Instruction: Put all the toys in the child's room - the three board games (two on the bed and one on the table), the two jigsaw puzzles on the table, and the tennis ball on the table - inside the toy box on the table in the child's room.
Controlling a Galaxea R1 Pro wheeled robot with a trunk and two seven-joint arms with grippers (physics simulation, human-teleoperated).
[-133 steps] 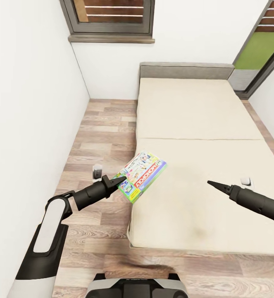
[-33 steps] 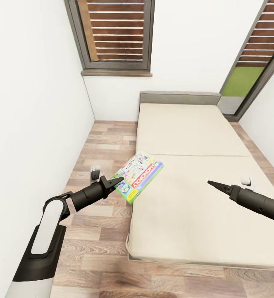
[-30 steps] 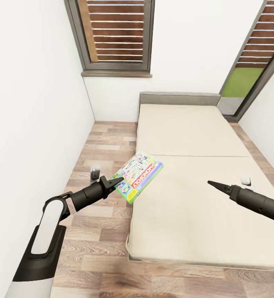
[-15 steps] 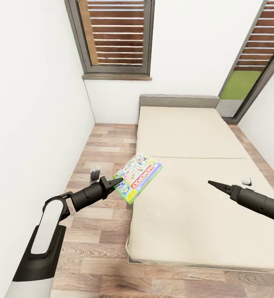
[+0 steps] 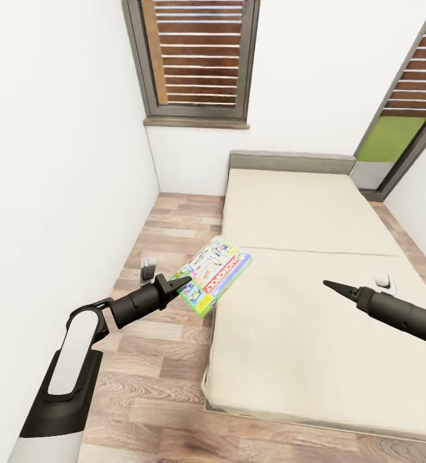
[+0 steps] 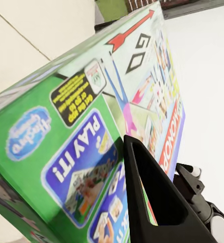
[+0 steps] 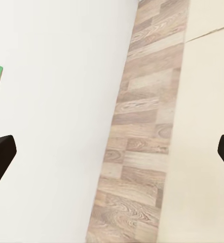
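The head camera looks forward and down from above both arms, taking in the bed (image 5: 302, 283), plank floor (image 5: 168, 257) and far window (image 5: 196, 61). The left wrist camera sits very close against the Monopoly box (image 6: 91, 121) (also in the head view (image 5: 216, 273)). The right wrist camera faces wall (image 7: 56, 121), floor (image 7: 142, 147) and mattress edge (image 7: 203, 152).

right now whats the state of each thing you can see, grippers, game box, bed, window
left gripper: shut on the Monopoly box
Monopoly box: held in the air, tilted, over the edge of the bed
right gripper: open in the right wrist view, holding nothing, above the mattress
bed: nothing lying on the mattress
window: slatted shutters down behind the frame
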